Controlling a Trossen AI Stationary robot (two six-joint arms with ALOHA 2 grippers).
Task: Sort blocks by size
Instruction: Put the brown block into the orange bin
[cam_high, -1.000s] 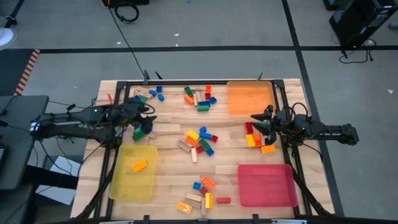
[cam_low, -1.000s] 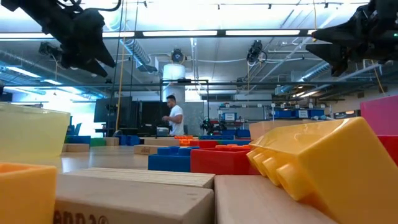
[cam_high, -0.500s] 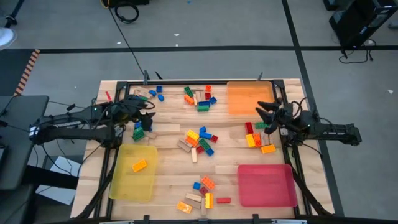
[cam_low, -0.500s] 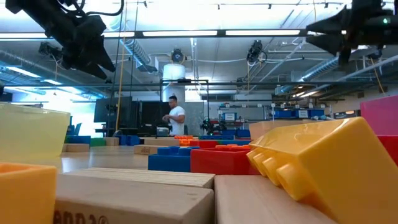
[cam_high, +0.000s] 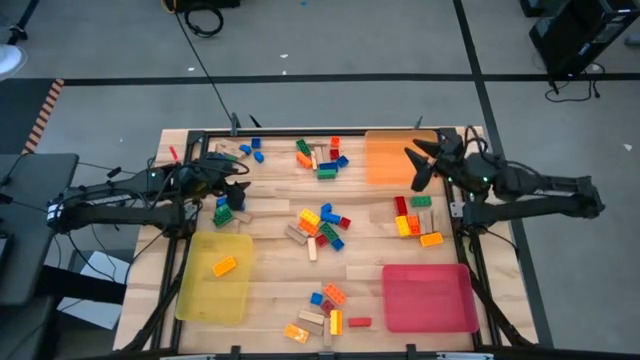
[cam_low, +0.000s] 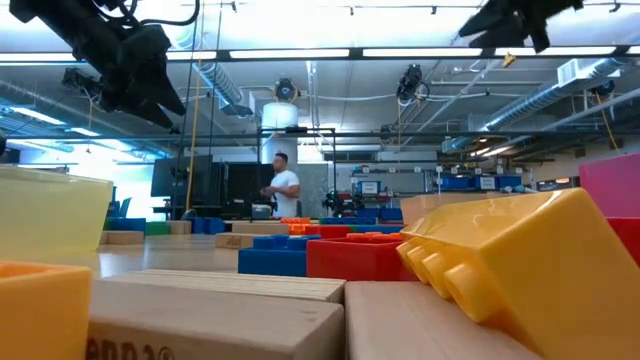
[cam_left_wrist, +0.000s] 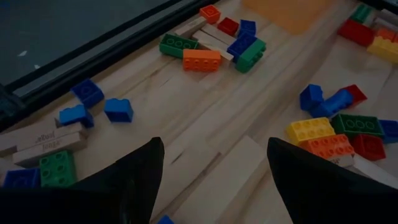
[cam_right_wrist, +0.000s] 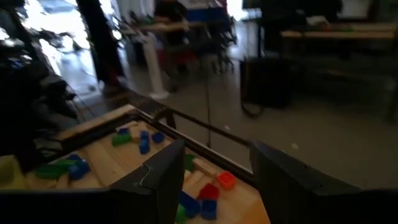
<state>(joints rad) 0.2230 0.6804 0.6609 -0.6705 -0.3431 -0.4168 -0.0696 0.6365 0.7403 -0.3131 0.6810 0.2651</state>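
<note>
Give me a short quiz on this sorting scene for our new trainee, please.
1. True or false: the yellow tray holds one orange block.
2. Which tray does the right gripper hover over? A) red B) orange C) yellow
3. Fill in: the left gripper's fingers are ____.

Key: 1 true. 2 B, the orange tray. 3 open, with nothing between them.

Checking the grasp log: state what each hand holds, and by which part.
Nothing is held. The left hand and the right hand are both open, with no block between their fingers.
</note>
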